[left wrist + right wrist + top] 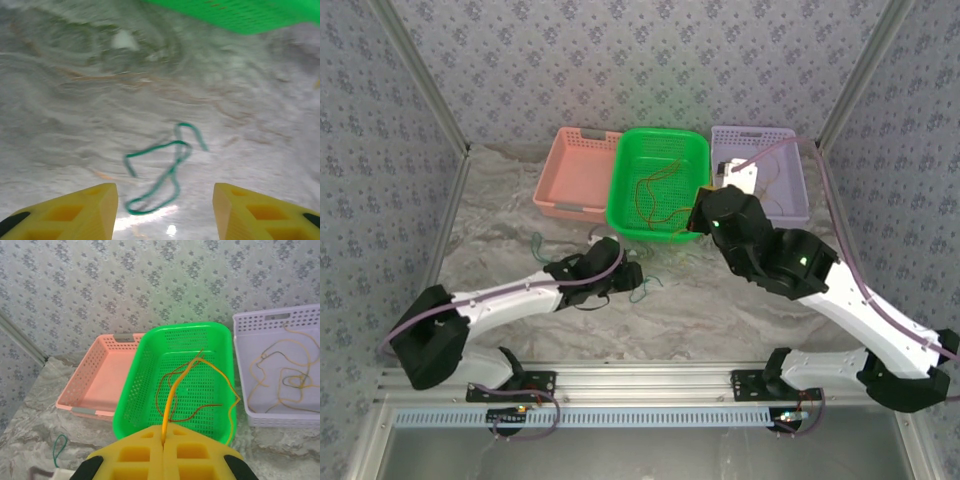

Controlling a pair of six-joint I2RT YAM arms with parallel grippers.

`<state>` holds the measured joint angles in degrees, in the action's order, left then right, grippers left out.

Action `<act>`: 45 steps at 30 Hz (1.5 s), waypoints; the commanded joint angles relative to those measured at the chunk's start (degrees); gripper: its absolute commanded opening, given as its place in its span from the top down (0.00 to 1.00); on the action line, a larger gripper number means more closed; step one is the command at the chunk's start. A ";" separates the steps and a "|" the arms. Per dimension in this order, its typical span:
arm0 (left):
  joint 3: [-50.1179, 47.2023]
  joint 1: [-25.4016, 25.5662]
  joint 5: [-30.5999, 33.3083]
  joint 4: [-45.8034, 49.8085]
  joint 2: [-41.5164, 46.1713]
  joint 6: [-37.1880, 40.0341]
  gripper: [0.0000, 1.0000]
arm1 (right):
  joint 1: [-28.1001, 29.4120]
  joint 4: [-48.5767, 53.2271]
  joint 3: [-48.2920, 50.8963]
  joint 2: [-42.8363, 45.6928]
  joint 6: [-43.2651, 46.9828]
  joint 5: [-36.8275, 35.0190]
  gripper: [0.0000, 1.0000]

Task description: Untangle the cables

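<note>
Table (720, 310), marbled, work surface. Three baskets at its far side, apparently one per colour sorted: pink basket (585, 133), bare; green basket (185, 329), central, holding the remaining tangle; purple basket (752, 131), with loose yellow wires (260, 375). Right gripper (163, 432): clenched on a yellow cable (172, 390), raised over the green basket, likely to draw it free of the red-orange cable (159, 390). Left gripper (165, 200): fingers apart, nothing between them, low over the table, lined up on a green cable (172, 167) lying looped there, near the green basket.
</note>
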<state>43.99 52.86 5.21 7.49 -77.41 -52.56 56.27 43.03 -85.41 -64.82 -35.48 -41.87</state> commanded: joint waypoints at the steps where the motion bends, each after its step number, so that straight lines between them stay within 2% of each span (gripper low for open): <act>1: -1.34 3.85 2.33 -9.05 5.22 1.44 0.42 | -2.50 2.87 2.30 2.56 0.12 4.10 1.00; 8: -0.86 8.54 0.49 -15.38 2.90 4.27 0.27 | -5.81 3.56 8.39 6.94 -4.80 7.65 1.00; 20: 6.88 11.97 -0.96 -22.53 -12.38 4.88 0.23 | -6.09 5.20 13.99 12.32 -9.67 9.95 1.00; 27: 11.59 12.18 1.31 -20.55 -18.27 6.84 0.23 | -5.99 4.94 14.48 13.49 -10.78 11.80 1.00; 31: 14.75 12.18 4.57 -18.12 -21.50 7.42 0.36 | -5.95 5.19 15.22 14.76 -11.57 11.74 1.00; 37: 14.54 12.18 5.93 -19.89 -19.04 9.05 0.76 | -6.25 6.79 15.71 16.36 -11.91 10.95 1.00; 41: 14.20 12.18 5.73 -17.70 -15.35 10.75 0.99 | -7.17 6.83 15.71 16.90 -11.36 10.97 1.00; 45: 15.09 12.18 6.16 -11.46 -10.93 12.41 1.00 | -9.43 7.33 14.87 16.49 -8.80 10.61 1.00</act>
<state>57.21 64.62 10.15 -8.47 -92.71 -42.44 48.21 48.71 -70.00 -48.51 -45.84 -30.57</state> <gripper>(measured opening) 0.042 0.063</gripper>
